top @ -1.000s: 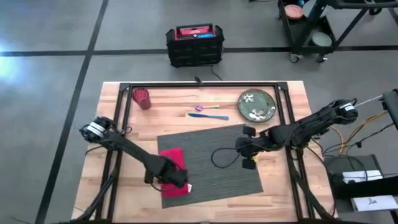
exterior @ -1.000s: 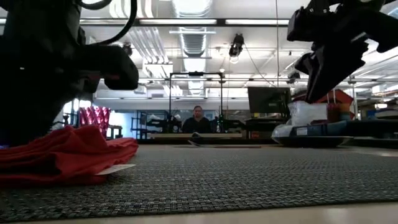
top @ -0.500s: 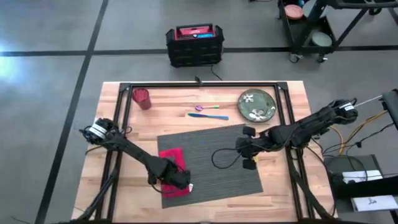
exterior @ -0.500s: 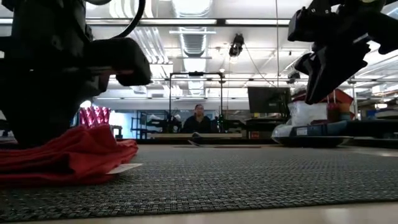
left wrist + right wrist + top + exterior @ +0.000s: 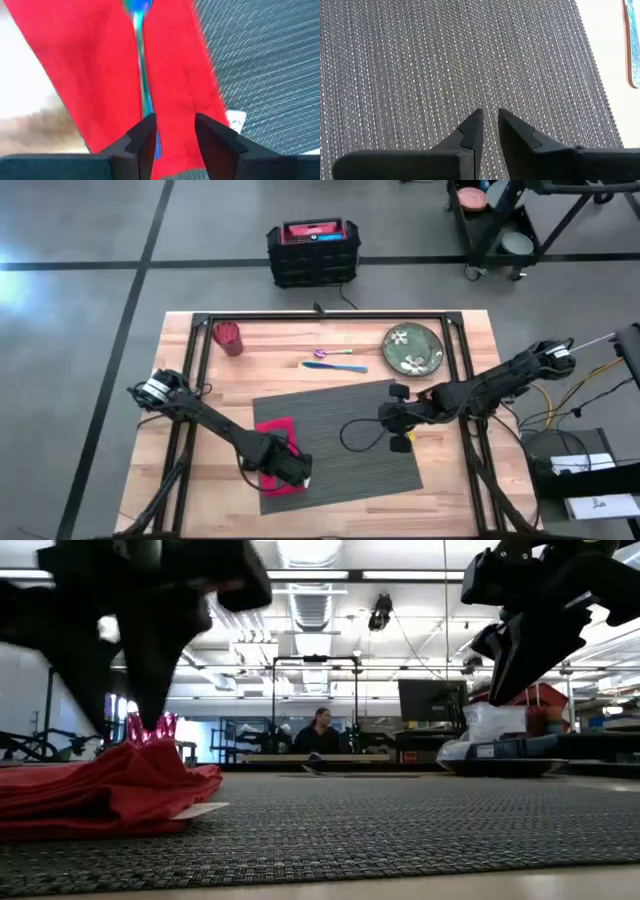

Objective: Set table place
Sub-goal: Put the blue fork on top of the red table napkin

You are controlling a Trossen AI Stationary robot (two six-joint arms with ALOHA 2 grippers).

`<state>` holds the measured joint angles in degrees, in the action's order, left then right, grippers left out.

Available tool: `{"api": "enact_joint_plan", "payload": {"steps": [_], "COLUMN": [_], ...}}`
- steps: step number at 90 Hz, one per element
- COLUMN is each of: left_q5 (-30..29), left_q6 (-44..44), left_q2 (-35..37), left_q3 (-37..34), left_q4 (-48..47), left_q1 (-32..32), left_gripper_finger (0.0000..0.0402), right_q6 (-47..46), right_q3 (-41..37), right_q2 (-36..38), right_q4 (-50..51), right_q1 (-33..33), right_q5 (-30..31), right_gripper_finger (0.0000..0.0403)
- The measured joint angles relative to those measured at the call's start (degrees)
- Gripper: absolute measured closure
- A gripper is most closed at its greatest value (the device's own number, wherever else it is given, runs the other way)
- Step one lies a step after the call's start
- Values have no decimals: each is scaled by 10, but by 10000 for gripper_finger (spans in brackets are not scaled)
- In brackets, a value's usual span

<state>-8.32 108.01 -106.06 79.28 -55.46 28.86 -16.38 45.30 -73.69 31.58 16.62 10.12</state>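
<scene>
Light wooden tabletop (image 5: 330, 345) carries the whole setting, framed by a black rail, with grey floor around it and a person seated far off in the room behind, as the low view shows. At the far left of the table a red cup (image 5: 228, 338) is stood clear of the work. Nearer the front, the red cloth napkin (image 5: 279, 454) is laid along the left edge of the dark grey ribbed placemat (image 5: 350, 430), partly on it and partly on the wood, presumably as the bed for cutlery. The left gripper (image 5: 292, 470) is held over the napkin's near end; in the left wrist view its fingers (image 5: 146, 135) are seen parted a little, and a long blue-green utensil (image 5: 141, 55) is laid lengthwise on the napkin, its near end running between them. Whether the utensil is gripped or free cannot be told.

Toward the middle of the far side, 2 more utensils (image 5: 337, 360) are left on the bare wood beyond the mat, judged as not yet placed. The placemat itself is set slightly askew at the table's centre, its middle bare, seemingly kept free for the plate.

To the right, the right gripper (image 5: 398, 418) is held above the mat's right part, fingers (image 5: 472, 131) nearly together and holding nothing. The green flowered plate (image 5: 413, 348) is at the far right corner, off the mat.
</scene>
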Motion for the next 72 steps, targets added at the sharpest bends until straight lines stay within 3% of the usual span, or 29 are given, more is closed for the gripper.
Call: {"api": "enact_joint_plan", "payload": {"steps": [14,40,72], "left_q5": [-78,-44,-28], "left_q6": [-55,-86,-69], "left_q2": [0,0,2], "left_q3": [-5,-92,-113], "left_q4": [-52,87,92], "left_q1": [-12,-34,-35], "left_gripper_finger": [286,308,325], "right_q6": [7,-22,-39], "right_q3": [-9,-24,-24], "right_q2": [-3,-51,-110], "right_q4": [-72,-148,-157], "right_q1": [0,0,0], "right_q5": [0,0,0], "right_gripper_finger": [368,367,350]}}
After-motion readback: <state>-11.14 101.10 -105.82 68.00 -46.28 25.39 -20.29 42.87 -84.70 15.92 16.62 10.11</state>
